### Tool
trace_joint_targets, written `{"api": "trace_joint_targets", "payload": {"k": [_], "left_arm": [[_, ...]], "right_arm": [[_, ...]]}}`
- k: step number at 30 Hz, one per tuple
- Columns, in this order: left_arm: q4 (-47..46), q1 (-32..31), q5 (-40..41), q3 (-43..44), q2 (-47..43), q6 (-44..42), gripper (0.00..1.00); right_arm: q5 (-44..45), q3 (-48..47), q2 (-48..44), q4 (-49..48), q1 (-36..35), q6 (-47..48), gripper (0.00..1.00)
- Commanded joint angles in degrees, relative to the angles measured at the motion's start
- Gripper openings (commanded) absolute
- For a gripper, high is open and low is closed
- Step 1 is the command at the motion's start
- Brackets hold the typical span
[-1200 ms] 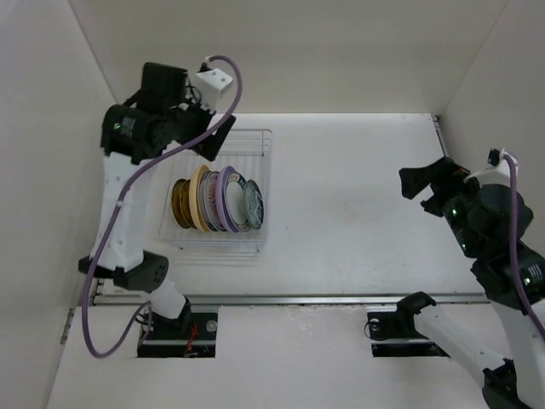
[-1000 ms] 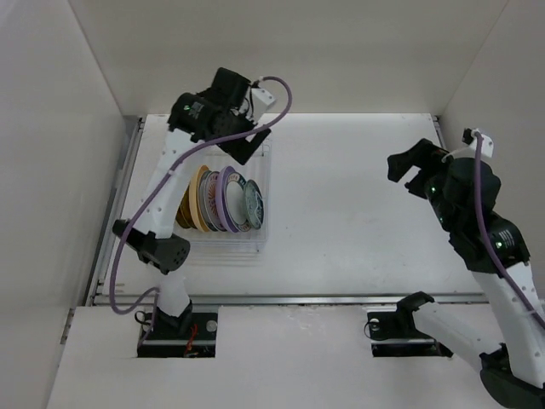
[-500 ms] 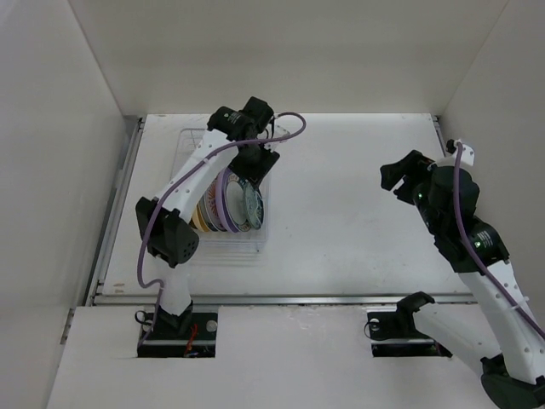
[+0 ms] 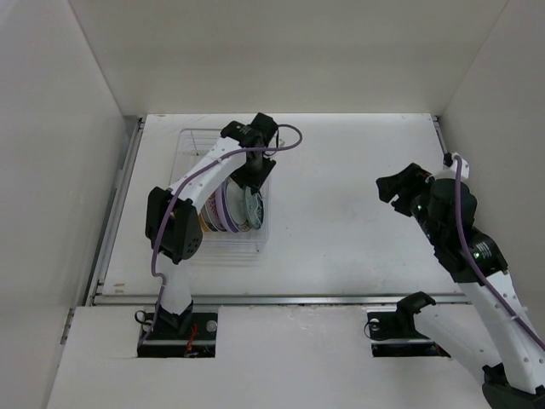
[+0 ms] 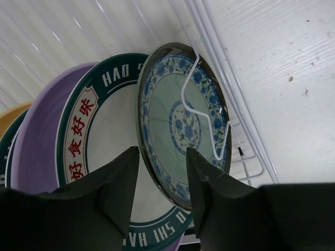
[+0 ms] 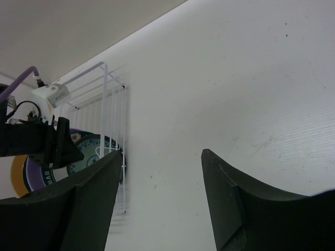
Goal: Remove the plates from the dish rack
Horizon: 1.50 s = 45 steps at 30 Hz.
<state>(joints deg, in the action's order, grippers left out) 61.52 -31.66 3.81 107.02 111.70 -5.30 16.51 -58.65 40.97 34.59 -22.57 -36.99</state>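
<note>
The left end effector (image 5: 162, 162) hangs over the right-hand end of the row, with its two dark fingers on either side of the lower rim of the teal patterned plate (image 5: 183, 115). The jaws are drawn in to a narrow gap. Whether the pads already press on the plate cannot be told from here. This plate is probably the first choice because it stands outermost: its painted face looks onto open rack, so one finger has room to slip in on that side. A thin wire divider crosses that face, so the lift will likely have to go straight up along the slot before the plate swings away.

Just behind the far finger stands the white plate with the dark teal lettered rim (image 5: 110, 136), very close to the patterned one, if not touching it. That leaves the finger between them little room. Beyond it come the lavender plate (image 5: 39, 141) and a sliver of the yellow-tan plate (image 5: 13, 117). All stand on edge, held upright by the slot wires of the dish rack (image 4: 189, 135), which is why a pinch on the rim from above suits them. Every plate is in the rack, so unloading has hardly begun.

Past the rack's side wires lies the bare white surface (image 5: 282, 63). Well apart over it, the right end effector (image 6: 160, 154) hovers with its jaws wide and nothing between them, facing the rack. It is probably waiting to take over a plate, or keeping out of the way.
</note>
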Motion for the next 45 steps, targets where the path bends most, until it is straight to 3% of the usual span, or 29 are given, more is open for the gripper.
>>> {"api": "trace_joint_targets", "payload": {"k": [1, 4, 7, 12, 17, 21, 24, 25, 28, 37, 44, 45], "left_arm": [[-1.0, 0.2, 4.3, -1.0, -0.6, 1.9, 0.37], [0.1, 0.2, 4.3, -1.6, -0.6, 1.9, 0.23], [2.5, 0.2, 3.6, 0.3, -0.6, 2.4, 0.0], [6.2, 0.2, 4.4, 12.2, -0.1, 1.9, 0.0], [5.5, 0.2, 7.1, 13.7, -4.2, 3.8, 0.0], [4.4, 0.2, 8.5, 17.2, -6.0, 3.8, 0.0], [3.6, 0.2, 8.5, 20.8, -8.6, 3.8, 0.0], [2.0, 0.2, 7.7, 20.8, -9.3, 2.9, 0.0], [-0.3, 0.2, 5.4, 20.8, -12.2, 1.8, 0.0], [0.6, 0.8, -25.4, 16.2, -11.8, 1.5, 0.0], [0.6, 1.4, -33.9, 14.4, -11.2, 1.5, 0.0], [0.6, 1.9, -34.4, 14.4, -11.2, 1.5, 0.0]], "right_arm": [[-1.7, 0.0, 0.2, -1.4, -0.4, -0.8, 0.68], [-1.7, -0.5, 0.8, -1.9, -0.4, -0.8, 0.68], [-1.7, -0.5, 2.0, -2.5, -0.4, -0.2, 0.68], [-2.3, -1.6, 3.1, -3.0, -0.4, 0.4, 0.68], [-3.3, -2.6, 3.2, -3.0, -0.4, 1.0, 0.68], [-9.5, -2.6, 3.7, -6.3, -0.4, 4.7, 0.69], [-21.1, -0.7, 5.4, -12.0, -0.4, 6.3, 0.79], [-24.4, 0.2, 6.3, -13.5, -0.4, 7.0, 1.0], [-35.4, 0.8, 10.6, -19.8, -0.4, 7.5, 1.0], [-41.4, -1.7, 25.2, -31.4, -1.4, 10.2, 1.0], [-48.5, -2.2, 32.1, -33.4, -1.4, 10.2, 0.73], [-49.1, -1.1, 32.2, -34.5, -1.4, 9.0, 0.57]]}}
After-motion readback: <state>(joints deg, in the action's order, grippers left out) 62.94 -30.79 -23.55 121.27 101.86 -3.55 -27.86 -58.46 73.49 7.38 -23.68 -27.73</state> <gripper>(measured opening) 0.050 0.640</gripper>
